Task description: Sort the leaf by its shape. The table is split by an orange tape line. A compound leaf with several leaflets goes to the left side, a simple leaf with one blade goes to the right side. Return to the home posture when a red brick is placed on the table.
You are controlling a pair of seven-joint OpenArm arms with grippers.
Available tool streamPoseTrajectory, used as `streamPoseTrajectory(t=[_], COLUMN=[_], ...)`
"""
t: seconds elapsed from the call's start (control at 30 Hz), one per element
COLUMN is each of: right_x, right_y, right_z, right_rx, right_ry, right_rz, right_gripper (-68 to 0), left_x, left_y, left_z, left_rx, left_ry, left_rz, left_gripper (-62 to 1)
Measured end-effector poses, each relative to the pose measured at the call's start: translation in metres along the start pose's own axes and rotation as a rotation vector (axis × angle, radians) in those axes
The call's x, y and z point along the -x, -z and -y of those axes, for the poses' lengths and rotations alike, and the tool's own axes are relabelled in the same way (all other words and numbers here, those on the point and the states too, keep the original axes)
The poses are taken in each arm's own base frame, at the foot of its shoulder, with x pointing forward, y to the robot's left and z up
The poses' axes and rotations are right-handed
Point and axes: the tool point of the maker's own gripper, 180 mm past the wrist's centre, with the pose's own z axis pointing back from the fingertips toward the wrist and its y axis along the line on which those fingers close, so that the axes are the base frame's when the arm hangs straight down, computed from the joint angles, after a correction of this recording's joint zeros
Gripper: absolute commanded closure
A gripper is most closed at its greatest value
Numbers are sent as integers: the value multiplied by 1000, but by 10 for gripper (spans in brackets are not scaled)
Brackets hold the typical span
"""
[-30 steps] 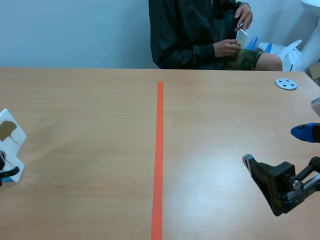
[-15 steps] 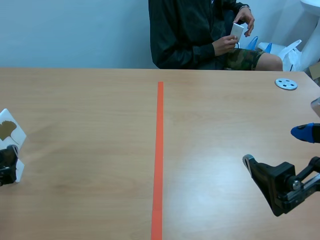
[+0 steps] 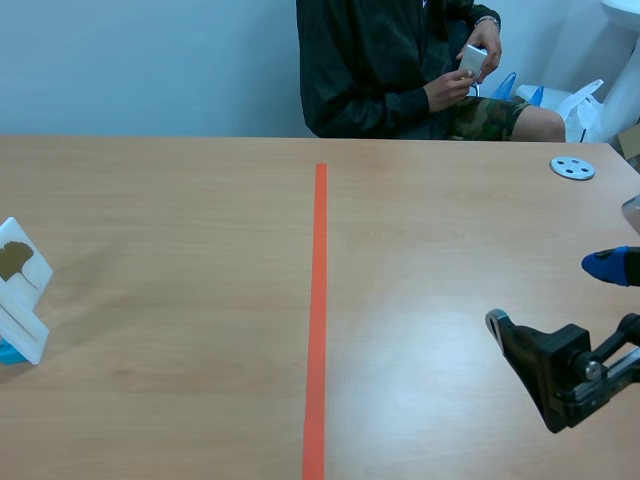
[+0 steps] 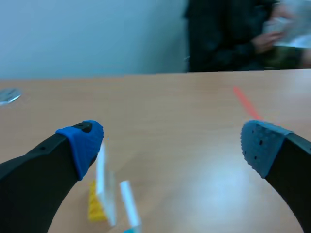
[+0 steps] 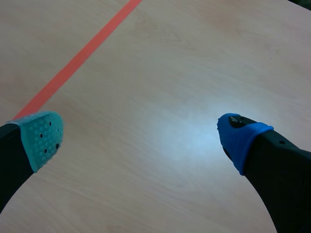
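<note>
A pale wooden table (image 3: 180,330) is stretching away from me toward a light blue wall, and an orange tape line (image 3: 318,300) is running straight down its middle. Across it a person (image 3: 370,70) in a dark jacket is sitting, holding a small white object (image 3: 472,58) in both hands. A grey disc (image 3: 572,168) with holes is lying near the far right corner. The leaf (image 3: 14,258), brownish with one fan-shaped blade, is showing on a white card (image 3: 22,300) that is standing tilted at the table's left edge, well apart from the tape, with a bit of blue (image 3: 8,352) at its base. My left gripper (image 4: 172,145) is hovering just behind that card with its fingers spread wide, gripping nothing; from here I'm seeing the card edge-on, blurred, with something yellow (image 4: 95,206) at its foot. My right gripper (image 5: 141,138) is hanging over bare wood on the right side, fingers wide apart too, holding nothing, the tape lying ahead of it.
</note>
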Motion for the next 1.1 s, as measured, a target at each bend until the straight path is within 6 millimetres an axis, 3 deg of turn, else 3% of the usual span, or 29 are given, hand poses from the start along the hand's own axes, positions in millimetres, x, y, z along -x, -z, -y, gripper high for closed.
streamPoseTrajectory(t=[0.1, 0.27, 0.6, 0.77, 1.0, 1.1], right_x=[0, 0, 0, 0, -1, -2], right_y=[0, 0, 0, 0, 0, 0], right_z=[0, 0, 0, 0, 0, -1], right_rx=[0, 0, 0, 0, -1, -3], right_ry=[0, 0, 0, 0, 7, 25], right_rz=[0, 0, 0, 0, 3, 12], right_gripper=[-679, -679, -679, -679, -679, -679], left_x=[-7, -9, 46, 53, 102, 113], left_y=[-6, -6, -7, 11, 19, 17], left_z=[53, 85, 181, 189, 177, 176], left_rx=[237, 334, 596, 547, 416, 404], left_ry=[48, 42, 28, 52, -32, -52], left_rz=[-20, -21, -168, -152, -267, -293], left_gripper=[-623, -623, -623, -623, -623, -623])
